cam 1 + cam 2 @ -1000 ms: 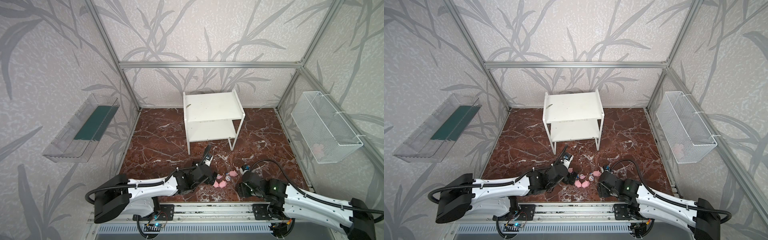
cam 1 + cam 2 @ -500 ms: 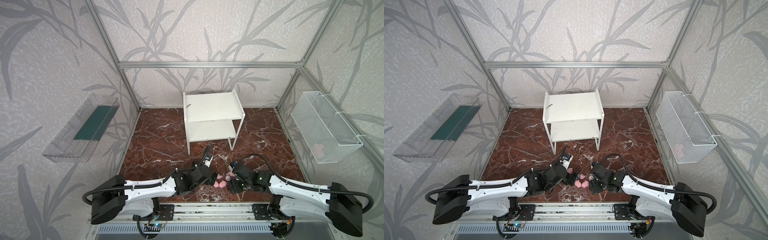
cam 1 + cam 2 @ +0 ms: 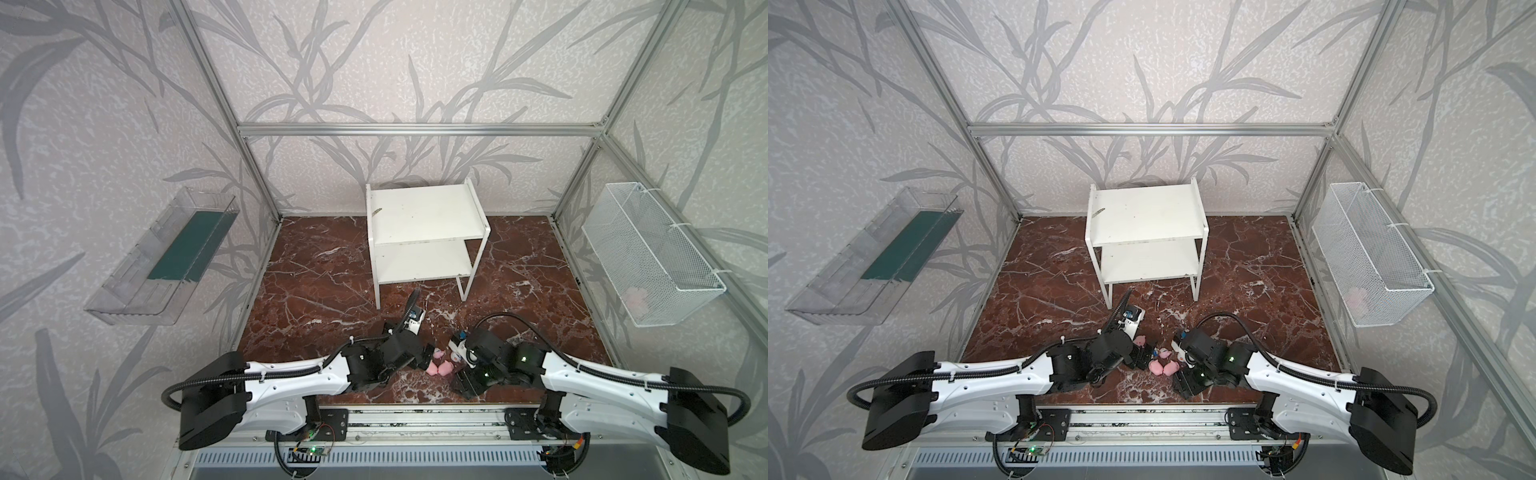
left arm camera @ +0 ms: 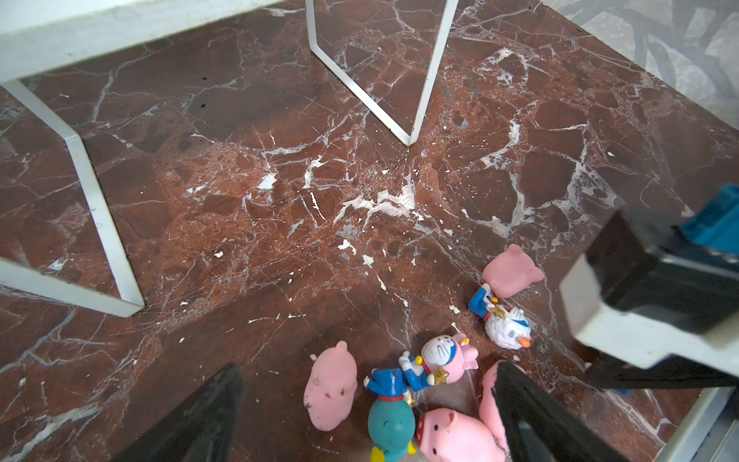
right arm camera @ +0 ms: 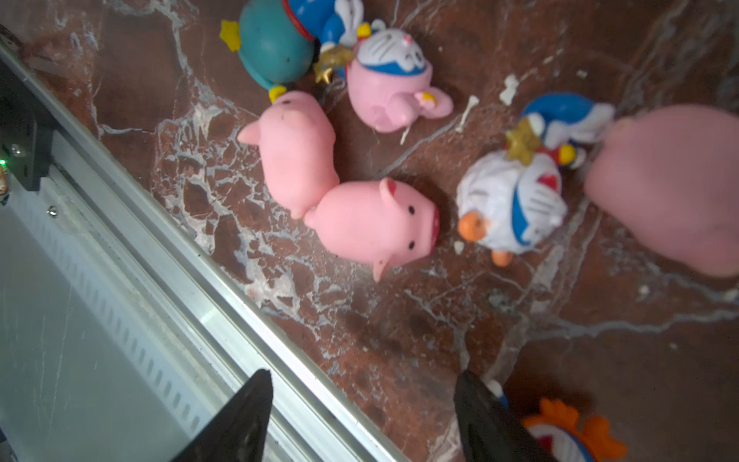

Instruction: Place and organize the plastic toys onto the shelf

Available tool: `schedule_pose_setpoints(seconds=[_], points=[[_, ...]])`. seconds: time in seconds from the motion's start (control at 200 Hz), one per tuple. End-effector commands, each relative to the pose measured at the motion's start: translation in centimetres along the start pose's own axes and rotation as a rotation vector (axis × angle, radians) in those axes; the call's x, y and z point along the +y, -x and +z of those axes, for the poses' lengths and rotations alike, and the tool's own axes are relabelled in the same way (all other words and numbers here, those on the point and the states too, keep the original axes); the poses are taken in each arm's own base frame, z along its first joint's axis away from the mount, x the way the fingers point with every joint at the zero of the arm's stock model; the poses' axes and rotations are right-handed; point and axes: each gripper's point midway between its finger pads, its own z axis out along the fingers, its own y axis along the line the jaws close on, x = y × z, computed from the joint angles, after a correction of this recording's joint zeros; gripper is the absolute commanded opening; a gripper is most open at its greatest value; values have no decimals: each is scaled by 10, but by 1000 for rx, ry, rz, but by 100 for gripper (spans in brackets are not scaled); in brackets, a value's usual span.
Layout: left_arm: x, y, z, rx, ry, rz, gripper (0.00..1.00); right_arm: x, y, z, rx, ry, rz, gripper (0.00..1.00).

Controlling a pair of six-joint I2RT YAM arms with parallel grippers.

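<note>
Plastic toys (image 3: 440, 368) lie clustered at the near edge of the bench (image 3: 332, 291). The shelf (image 3: 424, 212) stands bare, well apart behind. Left pincer (image 4: 366, 380) is spread wide over the cluster. Right pincer (image 5: 364, 380), apart and empty, has swung in beside them. Pick-up appears imminent; nothing placed.

No writing can be read anywhere (perhaps too small).

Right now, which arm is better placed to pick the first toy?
Left. The left gripper, open, brackets the teal-capped figurine and a pink pig; the right gripper, open, frames no toy.
</note>
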Motion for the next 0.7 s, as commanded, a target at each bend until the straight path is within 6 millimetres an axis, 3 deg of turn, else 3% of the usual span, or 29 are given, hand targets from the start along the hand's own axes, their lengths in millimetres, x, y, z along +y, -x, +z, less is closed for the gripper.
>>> schedule_pose_setpoints(seconds=[0.0,0.14,0.26,0.43,0.605,0.695], points=[[-4,4,3,-9,0,11,99,-4,-25,-7,46,13,38,72],[-7,4,6,-4,-5,17,99,-6,-30,-15,21,17,72,71],[-9,5,7,-5,-9,22,99,-11,-21,-33,-65,-19,81,71],[-10,6,6,-8,-12,28,99,-37,-12,-52,-208,-130,216,71],[-10,6,3,-14,-15,29,99,-59,-27,-39,-175,-212,334,71],[-9,5,2,-17,-13,31,99,-58,-28,-28,-165,-190,356,71]])
